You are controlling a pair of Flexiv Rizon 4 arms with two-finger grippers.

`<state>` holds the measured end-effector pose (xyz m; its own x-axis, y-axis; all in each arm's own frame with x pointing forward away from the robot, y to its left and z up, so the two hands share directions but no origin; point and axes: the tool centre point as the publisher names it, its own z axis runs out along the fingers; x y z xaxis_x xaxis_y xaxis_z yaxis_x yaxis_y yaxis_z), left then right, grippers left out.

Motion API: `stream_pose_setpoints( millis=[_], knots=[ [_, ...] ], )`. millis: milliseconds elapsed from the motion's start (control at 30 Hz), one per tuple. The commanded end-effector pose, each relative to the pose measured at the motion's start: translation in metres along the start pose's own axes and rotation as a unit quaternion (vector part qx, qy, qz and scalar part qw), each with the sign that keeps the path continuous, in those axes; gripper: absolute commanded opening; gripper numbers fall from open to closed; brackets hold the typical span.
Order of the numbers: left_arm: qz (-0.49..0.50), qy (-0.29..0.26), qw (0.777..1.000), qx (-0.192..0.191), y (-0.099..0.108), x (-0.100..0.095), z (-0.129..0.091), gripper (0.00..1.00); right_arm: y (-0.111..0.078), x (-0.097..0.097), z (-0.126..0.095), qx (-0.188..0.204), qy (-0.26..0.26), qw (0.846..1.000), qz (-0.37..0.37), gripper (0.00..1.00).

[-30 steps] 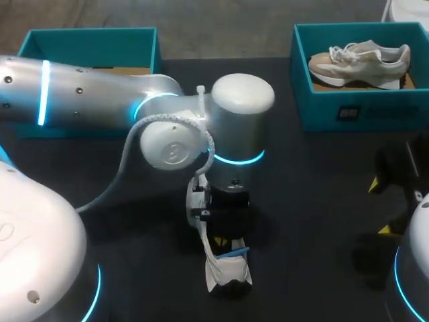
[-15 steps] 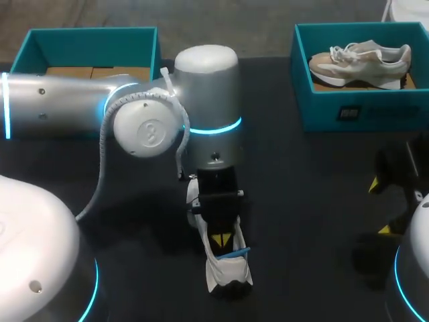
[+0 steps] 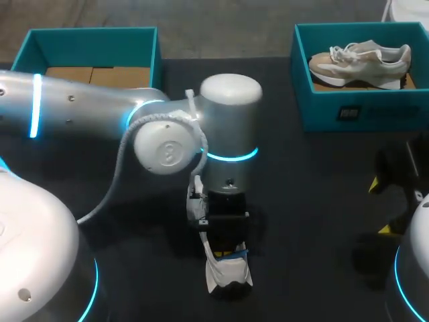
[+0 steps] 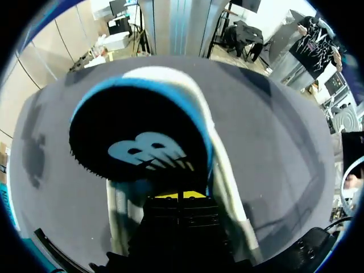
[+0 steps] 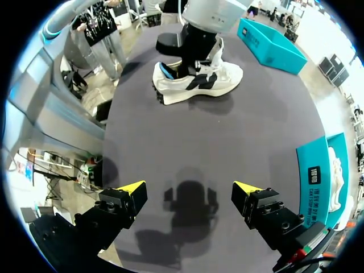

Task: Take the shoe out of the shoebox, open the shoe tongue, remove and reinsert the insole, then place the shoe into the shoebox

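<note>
White shoe [image 3: 228, 276]: lower middle of the frame in the head view, upright on its sole on the dark counter [image 3: 308, 174].
Insole [image 4: 136, 142]: black with a blue edge and a pale logo, at the shoe's opening, just ahead of the yellow tips.
Left fingers [image 4: 192, 194]: down in the shoe's opening, tips drawn together and pinching the insole's near edge.
Left arm [image 3: 228, 134]: comes in from the left of the frame, its wrist straight above the shoe.
Right fingers [image 5: 128, 190]: spread wide with nothing between them, over the counter at the right edge of the head view, well apart from the shoe.
Teal shoebox [image 3: 90, 35]: upper left, brown cardboard showing inside.
Second teal box [image 3: 335, 111]: upper right — a beige shoe [image 3: 358, 57] lies in it.
</note>
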<state>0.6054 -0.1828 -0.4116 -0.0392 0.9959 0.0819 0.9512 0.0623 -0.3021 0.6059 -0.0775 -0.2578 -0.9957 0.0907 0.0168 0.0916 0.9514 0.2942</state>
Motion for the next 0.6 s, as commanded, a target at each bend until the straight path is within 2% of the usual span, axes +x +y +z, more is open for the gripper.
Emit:
stream_pose_setpoints(
  millis=[33, 67, 233, 400, 500, 600],
  knots=[
    [-0.011, 0.011, 0.999, -0.038, 0.016, -0.001, 0.02, 0.0, 0.0, 0.001, 0.0, 0.001, -0.001, 1.0, 0.001, 1.0],
    [-0.016, 0.011, 0.999, -0.036, 0.021, 0.001, 0.02, 0.0, 0.0, 0.001, 0.0, 0.001, -0.001, 1.0, 0.001, 1.0],
    [-0.047, 0.002, 0.995, -0.084, 0.043, 0.013, 0.014, 0.0, 0.0, 0.001, 0.0, 0.001, -0.001, 1.0, 0.001, 1.0],
    [-0.076, -0.014, 0.992, -0.102, 0.065, 0.025, 0.0, 0.0, 0.0, 0.001, 0.0, 0.001, -0.001, 1.0, 0.001, 1.0],
    [-0.084, -0.035, 0.992, -0.084, 0.065, 0.029, -0.014, 0.0, 0.0, 0.001, 0.0, 0.001, -0.001, 1.0, 0.001, 1.0],
    [-0.075, -0.056, 0.995, -0.035, 0.05, 0.027, -0.027, 0.0, 0.0, 0.001, 0.0, 0.001, -0.001, 1.0, 0.001, 1.0]
  ],
)
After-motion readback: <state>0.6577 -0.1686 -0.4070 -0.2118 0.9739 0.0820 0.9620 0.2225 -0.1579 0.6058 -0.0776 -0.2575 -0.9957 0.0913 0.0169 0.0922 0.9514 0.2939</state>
